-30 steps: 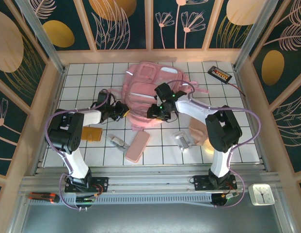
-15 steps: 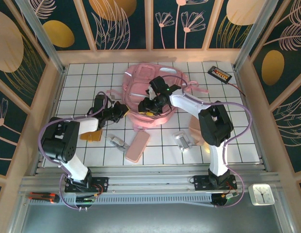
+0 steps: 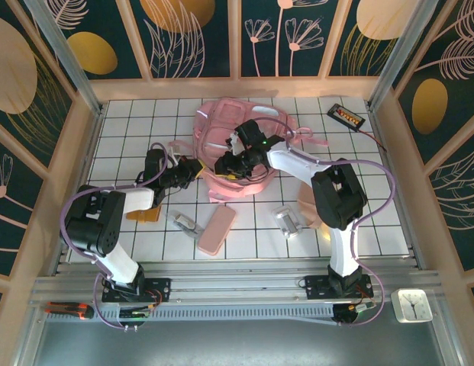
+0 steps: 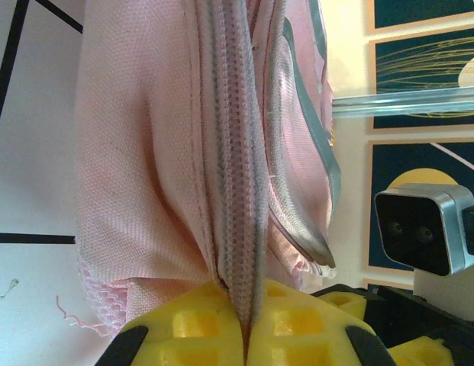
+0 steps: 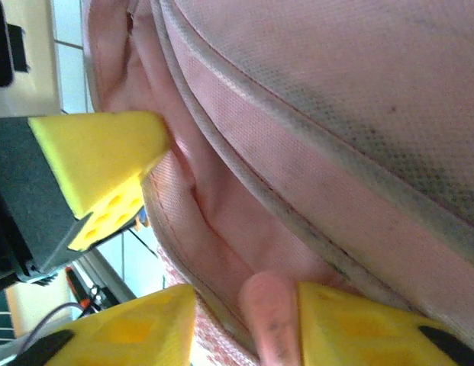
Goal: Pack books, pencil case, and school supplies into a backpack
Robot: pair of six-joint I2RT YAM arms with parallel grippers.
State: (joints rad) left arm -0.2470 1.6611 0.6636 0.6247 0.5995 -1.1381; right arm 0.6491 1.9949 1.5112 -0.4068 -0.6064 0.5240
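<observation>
Top external view: the white gridded worktop [image 3: 130,130] carries the backpack [image 3: 214,130] at its far middle, lying flat, with both arms reaching to its near edge. The left gripper [image 3: 194,174] meets the bag's left near corner. In the left wrist view its jaws [image 4: 244,328] are pressed together on a zip seam of the backpack [image 4: 137,152].

The right gripper [image 3: 227,164] sits on the bag's near edge. In the right wrist view its jaws [image 5: 246,305] stand narrowly apart around a pink tab of the backpack [image 5: 336,114]. The tab lies against one finger.

Nearer the arm bases, the pencil case [image 3: 216,230] lies aslant, apart from the bag. The orange-brown pad [image 3: 145,214] lies left of it, beside the left arm. A clear packet with a whitish item lies just left of the case.
</observation>
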